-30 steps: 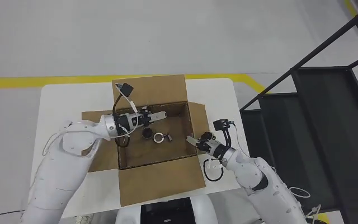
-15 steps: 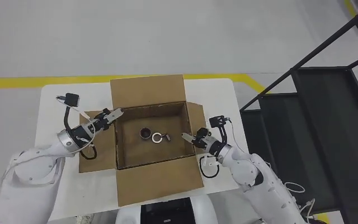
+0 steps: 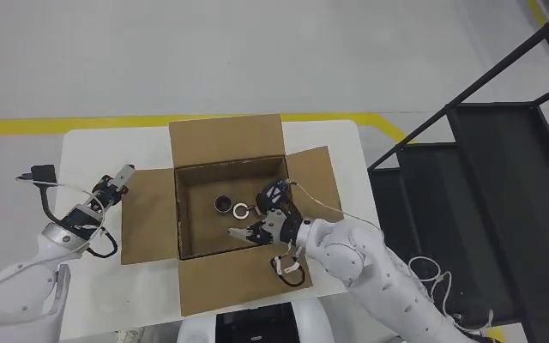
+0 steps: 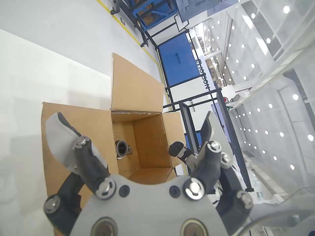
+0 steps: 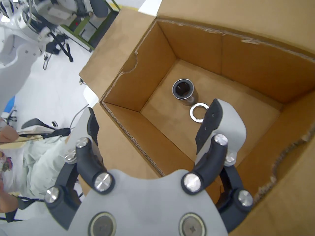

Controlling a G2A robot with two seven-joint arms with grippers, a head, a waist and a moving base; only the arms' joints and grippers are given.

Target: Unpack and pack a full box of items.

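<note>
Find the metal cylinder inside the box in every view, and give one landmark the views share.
Top view: the metal cylinder lies mid-floor in the cardboard box, beside a flat ring.
Left wrist view: the cylinder shows on the box floor, just past the near wall, open end toward the camera.
Right wrist view: the cylinder lies mid-floor, the ring next to it.
Shared landmark: the box's folded-out flaps.

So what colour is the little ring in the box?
Silvery-white; the ring shows best in the right wrist view.

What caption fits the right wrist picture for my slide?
Open right gripper over a cardboard box holding a metal cylinder and ring.
</note>
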